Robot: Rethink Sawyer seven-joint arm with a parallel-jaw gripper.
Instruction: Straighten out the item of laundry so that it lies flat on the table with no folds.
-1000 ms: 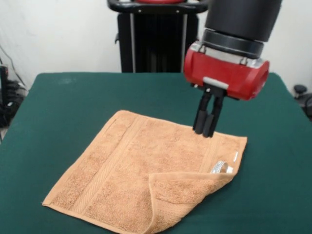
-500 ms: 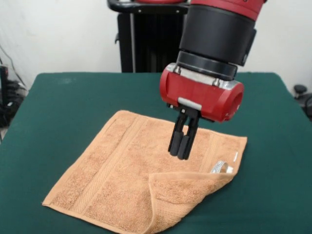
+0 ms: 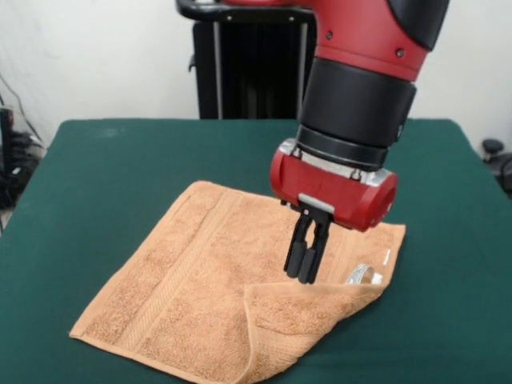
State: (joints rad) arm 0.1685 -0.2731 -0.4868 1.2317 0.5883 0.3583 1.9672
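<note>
One towel (image 3: 216, 280), orange-tan and roughly square, lies on the table (image 3: 96, 176), whose dark green top has a matte, felt-like look. The towel is looped terry cloth, nubbly across most of its face, with flatter woven bands running parallel to its edges. It sits turned like a diamond, one corner pointing toward the far side of the table and another toward the near left. Most of it lies flat, but the near right corner is folded back over the top, forming a triangular flap (image 3: 308, 316) with a soft rounded crease. A small white label (image 3: 387, 257) shows at the right edge, and beside the flap's upper edge sits a small pale, shiny bit (image 3: 362, 274) that cannot be made out. The arm (image 3: 360, 88), glossy red and black and built of thick cylinders, comes down from above. Its gripper (image 3: 305, 274) has two slim black fingers (image 3: 296, 256) pressed together, clenched with nothing between them, tips just above the towel near the flap's upper edge.
</note>
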